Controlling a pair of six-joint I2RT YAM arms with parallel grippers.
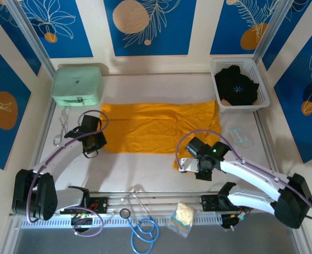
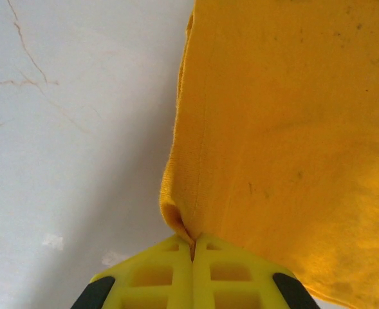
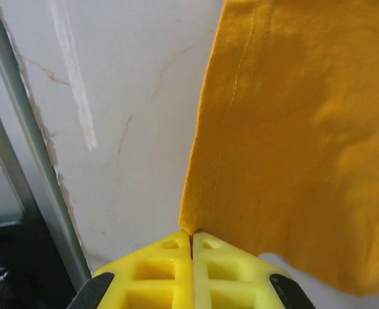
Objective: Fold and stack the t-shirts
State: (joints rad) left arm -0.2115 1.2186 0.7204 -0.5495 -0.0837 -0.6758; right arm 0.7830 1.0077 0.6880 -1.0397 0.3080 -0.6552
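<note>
Our left claw (image 2: 192, 248) is clamped on the near corner of the orange t-shirt (image 1: 156, 127) farthest from the white basket (image 1: 241, 108). Our right claw (image 3: 192, 238) pinches the near corner closest to it. The shirt stretches away from both, long axis crosswise, just beside the basket, which holds the black t-shirt (image 1: 236, 84).

Bare table (image 1: 140, 164) lies open before orange shirt (image 1: 156, 127) — case (image 1: 77, 84), basket (image 1: 243, 108) crowd far corners.
</note>
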